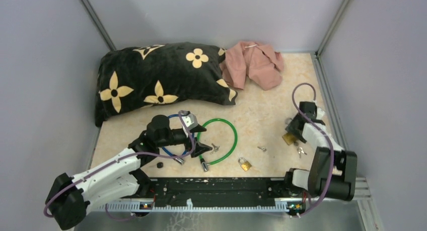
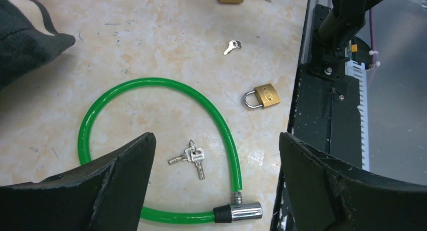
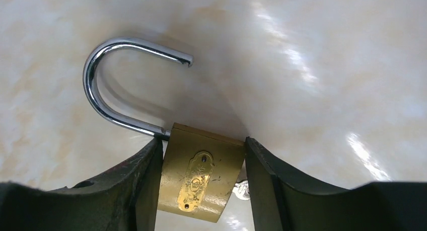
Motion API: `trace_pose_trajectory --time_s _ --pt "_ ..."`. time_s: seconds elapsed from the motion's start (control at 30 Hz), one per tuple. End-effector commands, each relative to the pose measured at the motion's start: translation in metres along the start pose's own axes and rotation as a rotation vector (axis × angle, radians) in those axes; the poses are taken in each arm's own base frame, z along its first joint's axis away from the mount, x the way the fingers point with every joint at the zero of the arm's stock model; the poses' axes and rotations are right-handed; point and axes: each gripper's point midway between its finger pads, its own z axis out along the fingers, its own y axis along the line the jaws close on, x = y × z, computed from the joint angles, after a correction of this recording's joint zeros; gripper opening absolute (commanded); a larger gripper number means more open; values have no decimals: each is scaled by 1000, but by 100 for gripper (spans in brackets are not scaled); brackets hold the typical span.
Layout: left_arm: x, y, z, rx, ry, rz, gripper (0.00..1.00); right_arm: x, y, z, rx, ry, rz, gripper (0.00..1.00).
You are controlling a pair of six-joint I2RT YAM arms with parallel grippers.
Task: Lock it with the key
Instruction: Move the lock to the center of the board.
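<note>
Brass padlock (image 3: 201, 178) lies on the pale marbled table (image 3: 327, 65) towards its right side, clamped across its body by the right gripper (image 3: 204, 150). The jaws are about half closed, and each finger presses on one flank of the brass padlock. Its steel shackle (image 3: 108, 85) is swung open, the free end clear of the body and pointing away from the wrist. Seen from above, some small keys (image 1: 301, 151) lie just beside this lock on the near side. The left gripper (image 2: 215, 138) hangs over the middle of the table with its jaws spread wide and nothing between them. Below it a green cable lock (image 2: 151, 82) curves in an open loop, its metal end lying near the table's front edge. A bunch of keys (image 2: 190, 156) rests on the table inside that loop, apart from the cable. A second padlock (image 2: 264, 96), its shackle shut, lies near the front edge to the right of the cable, and a pair of small keys lies a little beyond it. At the far side a black flowered pillow (image 1: 161, 80) touches a crumpled pink cloth (image 1: 254, 62)
</note>
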Motion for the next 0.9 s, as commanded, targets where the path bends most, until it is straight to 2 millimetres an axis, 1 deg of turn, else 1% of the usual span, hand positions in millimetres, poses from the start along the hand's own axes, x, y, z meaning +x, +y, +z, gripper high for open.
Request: trace_pose_trajectory --time_s 0.0,0.1,0.13,0.17,0.2,0.23,0.27,0.3,0.33,0.37,0.4,0.53,0.6,0.67,0.73,0.8,0.87 --pt "-22 -6 6 66 -90 96 95 16 74 -1 -301 161 -283 18" --pt "-21 -6 6 67 -85 84 95 18 84 6 -264 222 -445 25" --pt "-20 -6 6 63 -80 81 95 18 90 6 -256 229 -502 30" --pt "-19 -4 6 56 -77 81 95 24 98 4 -265 242 -560 35" --pt "-18 -3 5 51 -75 80 95 26 102 3 -249 240 -605 41" --pt "-18 -2 5 45 -75 81 95 28 105 3 -238 239 -629 50" --pt "-18 -1 5 41 -77 80 95 28 107 2 -233 235 -630 57" --pt "-19 0 5 37 -79 79 95 28 109 0 -235 233 -617 66" --pt "-19 0 5 36 -81 79 95 26 110 -2 -237 222 -605 80" --pt "-20 0 5 36 -82 80 95 24 108 -3 -227 210 -594 89" --pt "-20 0 5 38 -83 80 95 21 105 -5 -214 192 -583 93" --pt "-21 -1 4 41 -85 84 95 13 92 -15 -161 137 -554 95" --pt "-19 -1 4 39 -83 82 95 5 89 -27 -129 87 -540 91" --pt "-18 -1 3 41 -80 79 95 -7 86 -40 -90 19 -523 90" --pt "-17 -2 3 47 -81 77 95 -16 82 -51 -64 -25 -464 89" --pt "-16 -3 3 48 -82 76 95 -16 81 -59 -75 -45 -393 87" --pt "-17 -3 3 46 -86 77 95 -5 86 -58 -127 -32 -328 81"
